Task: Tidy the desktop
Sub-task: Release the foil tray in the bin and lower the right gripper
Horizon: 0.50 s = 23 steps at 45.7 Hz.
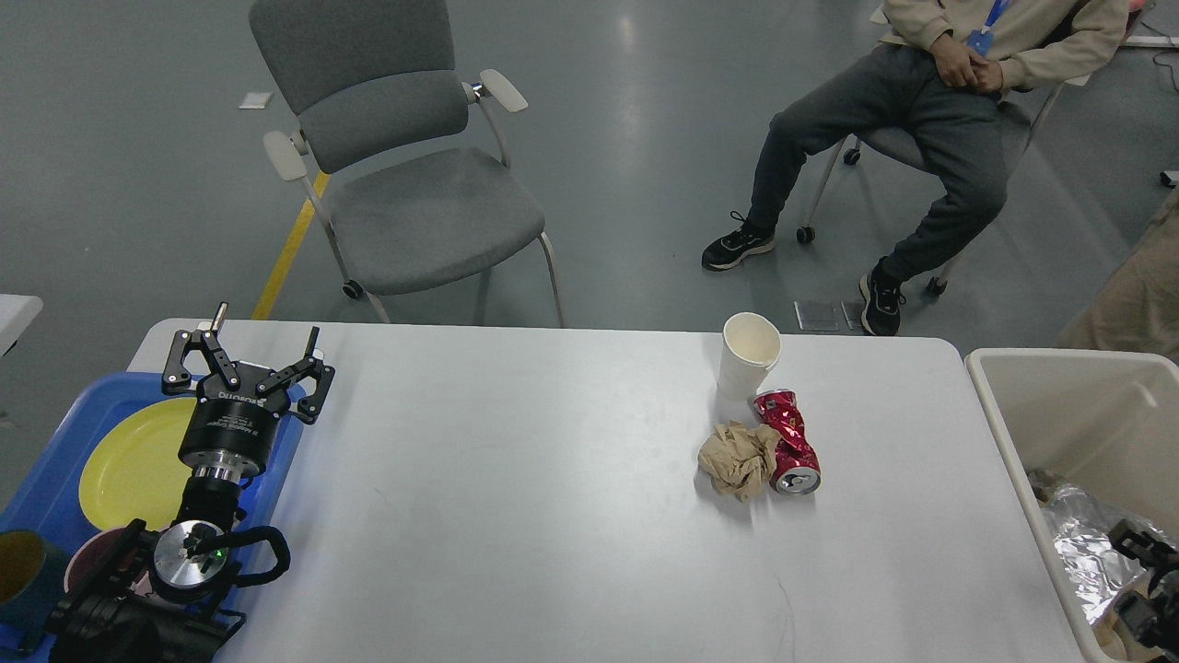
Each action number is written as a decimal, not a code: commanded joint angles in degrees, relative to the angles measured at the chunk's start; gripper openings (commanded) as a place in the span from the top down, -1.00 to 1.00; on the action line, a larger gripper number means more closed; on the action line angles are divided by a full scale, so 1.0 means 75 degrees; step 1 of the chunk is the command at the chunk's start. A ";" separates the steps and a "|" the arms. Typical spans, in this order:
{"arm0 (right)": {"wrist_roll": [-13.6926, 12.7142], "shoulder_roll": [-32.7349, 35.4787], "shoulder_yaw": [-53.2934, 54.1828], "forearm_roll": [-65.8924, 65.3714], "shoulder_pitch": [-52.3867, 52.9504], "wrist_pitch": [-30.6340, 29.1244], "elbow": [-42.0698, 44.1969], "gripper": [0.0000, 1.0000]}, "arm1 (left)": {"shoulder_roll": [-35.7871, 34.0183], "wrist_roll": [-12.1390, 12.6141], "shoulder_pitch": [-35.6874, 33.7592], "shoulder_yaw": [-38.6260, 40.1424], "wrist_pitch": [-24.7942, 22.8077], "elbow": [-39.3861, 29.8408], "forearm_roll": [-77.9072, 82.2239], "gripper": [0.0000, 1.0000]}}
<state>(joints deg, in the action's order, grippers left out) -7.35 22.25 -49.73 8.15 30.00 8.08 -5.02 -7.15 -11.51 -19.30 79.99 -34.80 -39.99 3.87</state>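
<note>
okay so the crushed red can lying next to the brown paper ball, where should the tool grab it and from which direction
Probably the crushed red can at its pinched middle, coming straight down, fingers across its narrow width. It lies on its side on the desktop, with the paper ball against one flank and the paper cup at its far end.

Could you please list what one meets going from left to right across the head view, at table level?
Blue tray → yellow plate → left hand → crumpled brown paper → crushed red can → cream bin → right hand.

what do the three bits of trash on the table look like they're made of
Cup: likely paper, matte off-white, thin rolled rim. Can: thin metal, glossy red, dented and twisted, silver top. Wad: brown paper, matte, heavily creased.
</note>
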 commanded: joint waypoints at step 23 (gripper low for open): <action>-0.0344 0.1230 -0.4172 -0.1098 0.8149 -0.2916 -0.7332 -1.00 | 0.0005 0.0012 0.0007 0.0010 0.0000 0.0000 0.0000 -0.93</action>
<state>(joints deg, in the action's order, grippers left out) -9.94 33.77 -74.02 -0.06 77.41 -10.19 -49.07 -7.13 -11.43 -19.33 79.99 -34.80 -39.99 3.87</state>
